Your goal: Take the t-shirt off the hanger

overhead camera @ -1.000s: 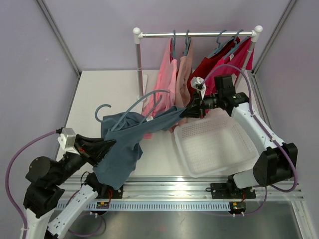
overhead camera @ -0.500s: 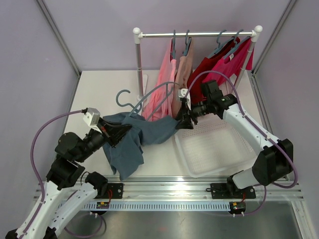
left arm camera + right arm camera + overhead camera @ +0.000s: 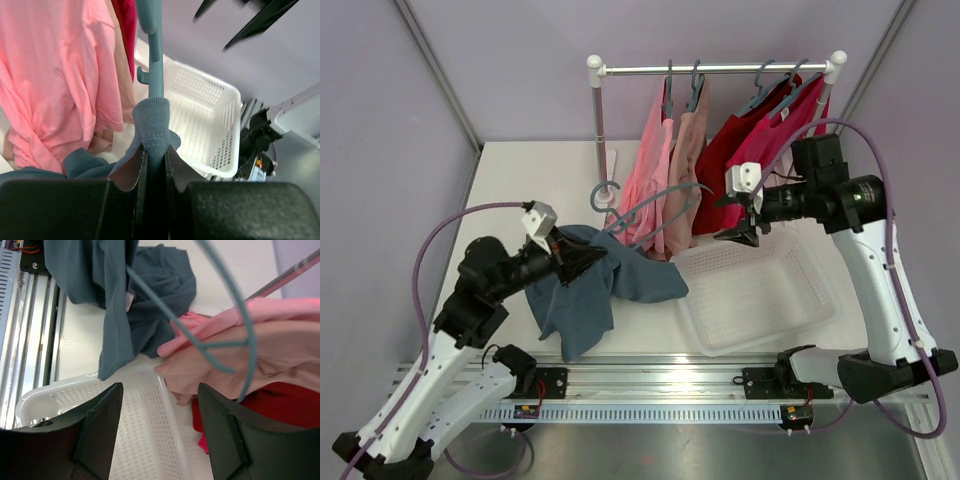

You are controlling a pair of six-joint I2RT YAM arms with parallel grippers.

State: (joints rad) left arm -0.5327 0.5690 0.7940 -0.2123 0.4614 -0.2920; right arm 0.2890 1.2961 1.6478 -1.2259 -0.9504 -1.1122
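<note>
The blue t-shirt [image 3: 620, 285] hangs bunched above the table left of the basket, still threaded on a teal hanger [image 3: 660, 200]. My left gripper [image 3: 588, 258] is shut on the shirt's collar [image 3: 152, 122], and the hanger [image 3: 154, 50] sticks straight out of that collar. Over the basket's far left corner my right gripper [image 3: 738, 222] hangs open with nothing between its fingers. In the right wrist view the right gripper [image 3: 160, 425] is apart from the t-shirt [image 3: 150, 290] and from the hanger [image 3: 235, 315].
A white perforated basket [image 3: 760, 335] sits on the table's right half. At the back a clothes rail [image 3: 720, 69] carries pink shirts [image 3: 650, 170] and red shirts [image 3: 740, 150] on hangers, close behind the held hanger.
My right gripper has opened, let go of the t-shirt and pulled back to the right. The left gripper has carried collar and hanger rightward, and the freed cloth now hangs slack from that gripper.
</note>
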